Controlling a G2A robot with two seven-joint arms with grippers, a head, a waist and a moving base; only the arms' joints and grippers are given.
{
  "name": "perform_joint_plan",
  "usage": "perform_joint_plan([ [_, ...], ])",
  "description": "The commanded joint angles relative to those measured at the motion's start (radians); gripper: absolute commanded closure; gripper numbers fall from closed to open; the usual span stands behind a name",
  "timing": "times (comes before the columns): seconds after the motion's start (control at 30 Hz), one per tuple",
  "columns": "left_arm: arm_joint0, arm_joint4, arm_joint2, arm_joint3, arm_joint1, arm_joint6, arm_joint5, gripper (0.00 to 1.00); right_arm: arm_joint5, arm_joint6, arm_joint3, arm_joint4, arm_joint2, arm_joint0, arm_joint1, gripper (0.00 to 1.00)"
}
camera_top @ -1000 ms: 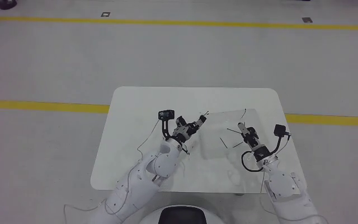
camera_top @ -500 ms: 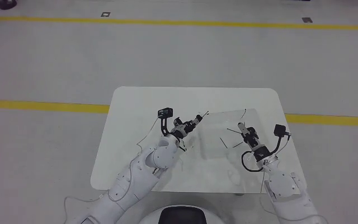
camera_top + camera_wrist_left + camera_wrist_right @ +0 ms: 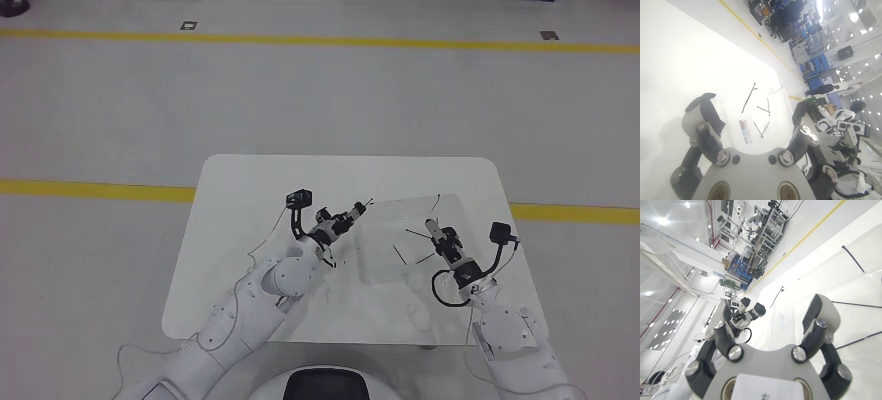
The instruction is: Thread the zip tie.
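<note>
Zip tie (image 3: pixel 367 204): black, thin, unthreaded. It lies flat on the white table (image 3: pixel 250 200), just beyond the fingertips of the left pincer (image 3: pixel 752 102) and apart from them.

Left pincer: jaws spread wide, nothing held, pointed towards the tie.

Further zip ties (image 3: pixel 765 109): several, loose, well beyond the left pincer and just ahead of the right pincer (image 3: pixel 770 303). Two cross each other; two more meet in a V. They rest on a clear sheet (image 3: pixel 400 275), with a small printed card (image 3: pixel 745 132) near them.

Right pincer: jaws likewise spread, empty, above the sheet.

Risks, as judged:
- The strap is flat and slight on a smooth top, so closing fingers may skid over it or nudge it away.
- Among the crossed ties, a grasp could lift two together.
- The head's slot is small, so a tail brought in off-line would likely bend rather than enter.
</note>
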Motion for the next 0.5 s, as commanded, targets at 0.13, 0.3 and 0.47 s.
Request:
perform_joint_plan([
  [0.13, -0.047, -0.048, -0.003, 0.075, -0.009, -0.033, 0.001, 0.00, 0.000, 0.000, 0.000, 0.000, 0.000, 0.000, 0.000, 0.00],
  [0.3, -0.079, -0.076, 0.018, 0.160, -0.022, -0.051, -0.009, 0.00, 0.000, 0.000, 0.000, 0.000, 0.000, 0.000, 0.000, 0.00],
  [0.47, -0.072, -0.061, 0.038, 0.198, -0.025, -0.056, -0.053, 0.00, 0.000, 0.000, 0.000, 0.000, 0.000, 0.000, 0.000, 0.00],
])
